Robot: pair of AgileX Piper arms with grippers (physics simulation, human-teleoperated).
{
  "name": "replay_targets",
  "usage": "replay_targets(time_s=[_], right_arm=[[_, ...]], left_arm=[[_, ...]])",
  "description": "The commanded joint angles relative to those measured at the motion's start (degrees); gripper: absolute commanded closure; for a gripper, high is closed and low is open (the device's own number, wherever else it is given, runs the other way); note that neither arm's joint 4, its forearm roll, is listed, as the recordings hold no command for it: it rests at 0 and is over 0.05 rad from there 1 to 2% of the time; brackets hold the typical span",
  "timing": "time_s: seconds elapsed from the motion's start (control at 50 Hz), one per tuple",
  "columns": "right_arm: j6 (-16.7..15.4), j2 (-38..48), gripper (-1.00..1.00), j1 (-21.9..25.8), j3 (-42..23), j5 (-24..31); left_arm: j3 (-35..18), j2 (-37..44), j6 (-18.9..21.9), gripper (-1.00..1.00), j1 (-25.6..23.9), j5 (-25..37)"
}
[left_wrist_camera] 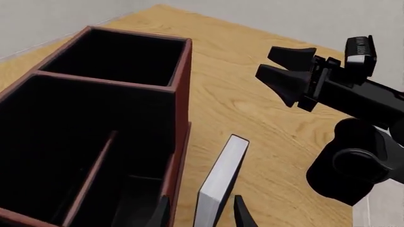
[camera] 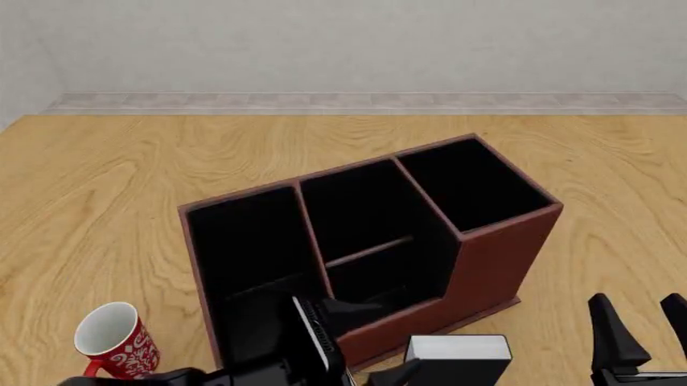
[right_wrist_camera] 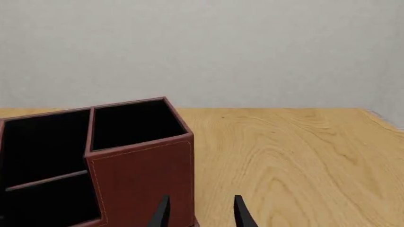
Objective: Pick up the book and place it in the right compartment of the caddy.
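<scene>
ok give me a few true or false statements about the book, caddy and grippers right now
1. The book stands on the table in front of the caddy. True.
2. The book lies in the right compartment. False: that cell is empty.
3. The right gripper holds the red mug. False: it is open and empty; the mug stands on the table.
4. The middle cell has a crossbar. True.

Front view high, looking down, wrist views low and close, all sharing the caddy.
</scene>
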Motion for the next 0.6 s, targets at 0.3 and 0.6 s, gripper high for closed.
replay_targets(time_s=[0.3, 0.6], right_arm=[[-0.01, 0.00, -1.00, 0.00, 0.00, 0.00], [0.00, 0.00, -1.00, 0.00, 0.00, 0.00]], left_arm=[[-2.82, 6.24, -1.11, -1.00, -0.79, -1.83], [-3.90, 9.55, -2.36, -1.00, -0.83, -3.30]])
